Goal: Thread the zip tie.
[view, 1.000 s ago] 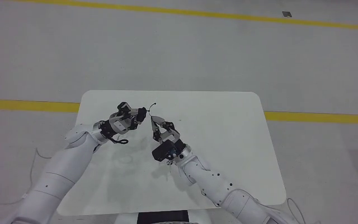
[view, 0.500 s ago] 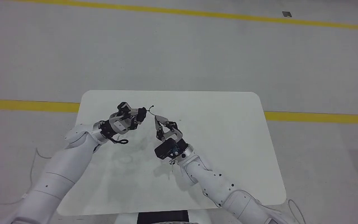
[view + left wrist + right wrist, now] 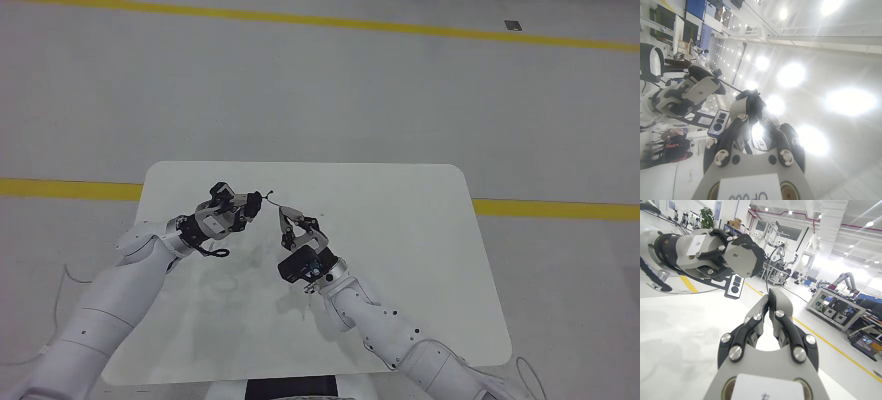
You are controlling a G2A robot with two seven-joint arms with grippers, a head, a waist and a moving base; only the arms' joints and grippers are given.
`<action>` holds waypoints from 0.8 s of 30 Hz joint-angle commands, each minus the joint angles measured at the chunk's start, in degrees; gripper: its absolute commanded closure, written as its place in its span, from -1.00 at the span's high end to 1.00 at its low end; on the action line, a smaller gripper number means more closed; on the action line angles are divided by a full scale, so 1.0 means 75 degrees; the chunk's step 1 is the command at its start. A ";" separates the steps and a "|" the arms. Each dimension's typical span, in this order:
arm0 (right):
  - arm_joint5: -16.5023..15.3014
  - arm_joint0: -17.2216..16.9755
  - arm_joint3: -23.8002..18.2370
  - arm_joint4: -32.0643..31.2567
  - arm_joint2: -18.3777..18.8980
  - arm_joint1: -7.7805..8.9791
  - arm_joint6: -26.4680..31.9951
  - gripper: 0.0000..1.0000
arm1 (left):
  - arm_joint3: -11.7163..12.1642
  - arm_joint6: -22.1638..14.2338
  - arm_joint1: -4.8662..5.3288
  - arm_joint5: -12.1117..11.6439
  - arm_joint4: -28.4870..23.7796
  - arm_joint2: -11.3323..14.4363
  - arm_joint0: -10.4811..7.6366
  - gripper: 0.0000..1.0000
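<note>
Right gripper [image 3: 769, 296]: pinched fully closed on one end of the zip tie [image 3: 766, 281], which sits right at my fingertips.
Left gripper [image 3: 762, 256]: also closed on the tie further along. A short free end curls out beyond it.
Where the tie is: held in the air above the bench [image 3: 400, 200], stretched as a short, nearly straight run between my two grippers, which are close together.
Head or tail: the strand is too thin for me to tell which end carries the head.
Doing it well: I judge this to be the pulling-through step. I should keep the span lightly taut and pull slowly.
Risk: pulling too hard could slip the tie out of one pinch.
Since a second ago: my right gripper has moved slightly away from the left one, lengthening the span, while the left has hardly moved.
</note>
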 commanded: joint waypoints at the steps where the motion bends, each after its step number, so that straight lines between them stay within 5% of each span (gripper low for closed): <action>1: 0.0000 -0.0001 0.0017 0.0000 -0.0001 0.0000 0.0018 -1.00 | 0.0000 0.0000 0.0000 0.0000 0.0000 0.0000 0.0000 -1.00; 24: 0.0000 -0.0035 0.0107 0.0000 0.0048 0.0029 0.0120 -1.00 | 0.0000 0.0000 0.0000 0.0000 0.0000 0.0000 0.0000 -1.00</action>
